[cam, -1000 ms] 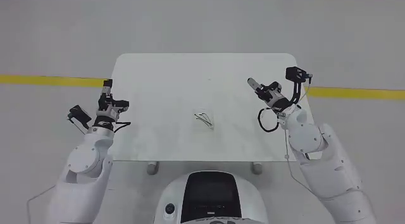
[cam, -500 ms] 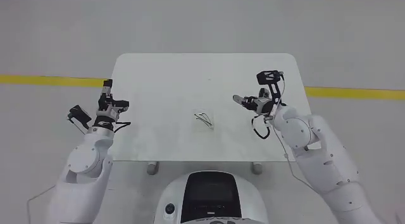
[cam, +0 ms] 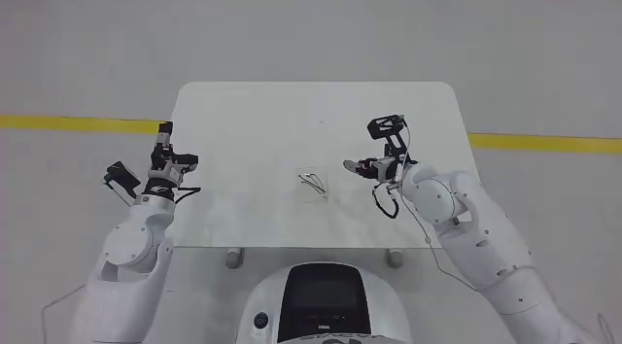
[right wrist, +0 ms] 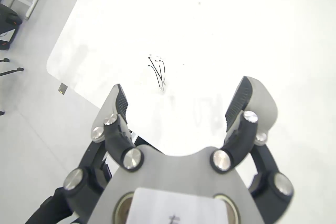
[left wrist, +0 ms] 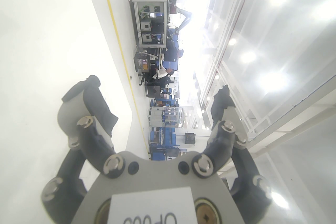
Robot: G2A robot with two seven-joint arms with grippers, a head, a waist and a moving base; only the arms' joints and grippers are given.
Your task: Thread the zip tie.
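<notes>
A small bunch of thin black zip ties (cam: 312,184) lies near the middle of the white table (cam: 253,120), toward its front edge. In the right wrist view the zip ties (right wrist: 158,69) lie a short way beyond my right gripper (right wrist: 181,96), which is open and empty. From above, the right gripper (cam: 352,165) hangs over the table just right of the ties. My left gripper (cam: 165,130) sits at the table's left edge, away from the ties. In the left wrist view the left gripper (left wrist: 157,93) is open with nothing between its fingers.
The table's left edge and rounded corner (right wrist: 52,64) lie beyond the ties in the right wrist view. A yellow floor line (cam: 544,140) runs past both sides of the table. Table legs (cam: 233,258) show below the front edge.
My right arm has swung leftward and toward the front of the table, bringing its gripper close to the zip ties. The left arm has not moved.
</notes>
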